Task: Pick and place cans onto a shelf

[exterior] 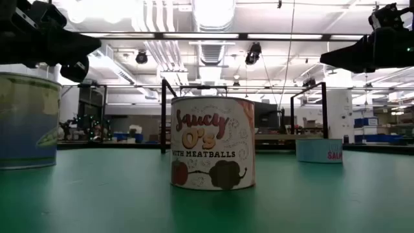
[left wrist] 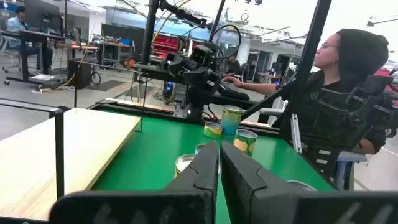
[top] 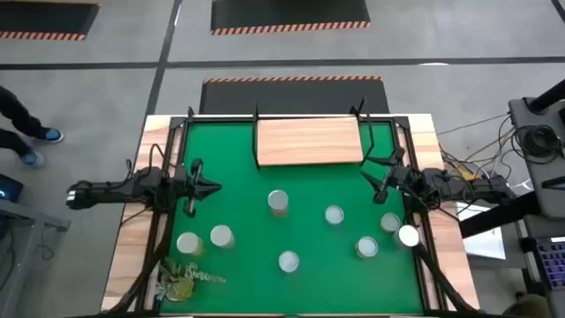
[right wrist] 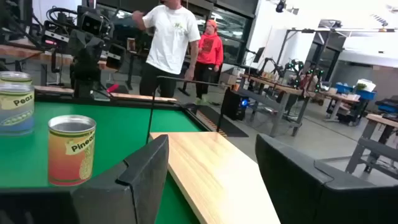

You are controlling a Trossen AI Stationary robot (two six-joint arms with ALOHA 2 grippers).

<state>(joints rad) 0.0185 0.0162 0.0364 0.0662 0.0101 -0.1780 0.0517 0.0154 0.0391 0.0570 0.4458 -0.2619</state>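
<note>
- Left gripper (top: 214, 186) hovers over the green mat's left side, fingers pressed together on nothing.
- Cans (top: 278, 201) stand scattered on the mat (eight tops visible from above), all off the shelf (top: 309, 141) at the far edge.
- Right gripper (top: 369, 176) hovers near the shelf's right corner, fingers apart, holding nothing.

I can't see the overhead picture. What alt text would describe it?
Eight cans stand scattered on a green table, none yet on the bare wooden shelf at its far edge. The left gripper and right gripper hover at either side, holding nothing.
</note>
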